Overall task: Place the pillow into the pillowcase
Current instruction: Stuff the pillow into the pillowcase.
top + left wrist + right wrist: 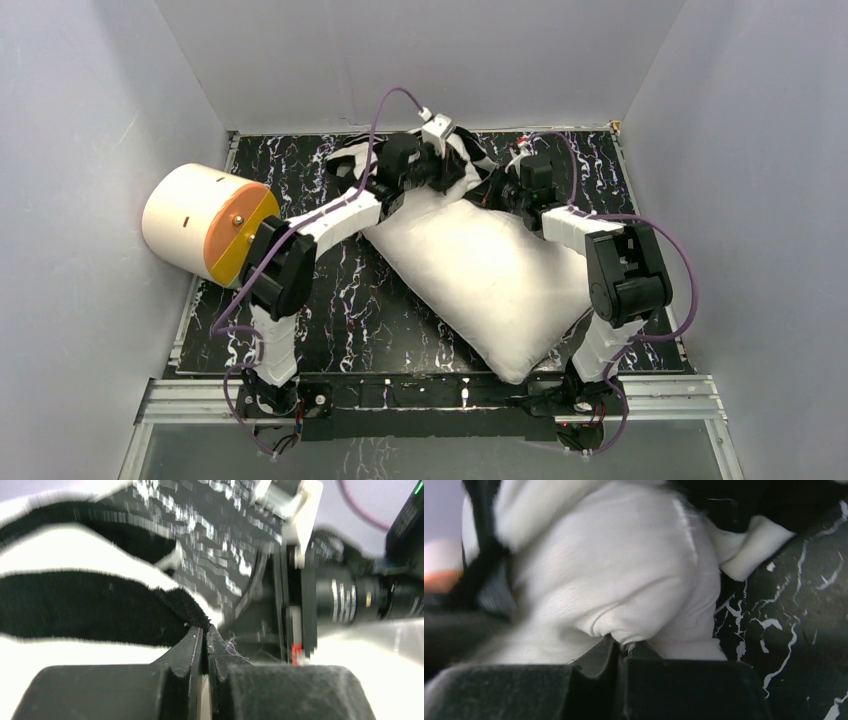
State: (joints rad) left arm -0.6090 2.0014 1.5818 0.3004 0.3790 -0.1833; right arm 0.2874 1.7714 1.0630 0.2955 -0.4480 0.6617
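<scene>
The white pillow (490, 270) lies slantwise across the black marbled table, its far end at the striped pillowcase (468, 168) near the back wall. My left gripper (440, 170) is over that far end. In the left wrist view it (206, 630) is shut on the pillowcase's (100, 605) fuzzy black-and-white hem. My right gripper (503, 188) sits just right of it at the pillow's far right side. In the right wrist view it (626, 644) is shut on a pinched fold of the white pillow (614, 575). The case's opening is hidden under the arms.
A cream cylinder with an orange face (205, 222) lies at the table's left edge, beside the left arm's elbow. Grey walls close in the table (340, 320) on three sides. The right arm's camera housing (350, 600) is close to the left gripper.
</scene>
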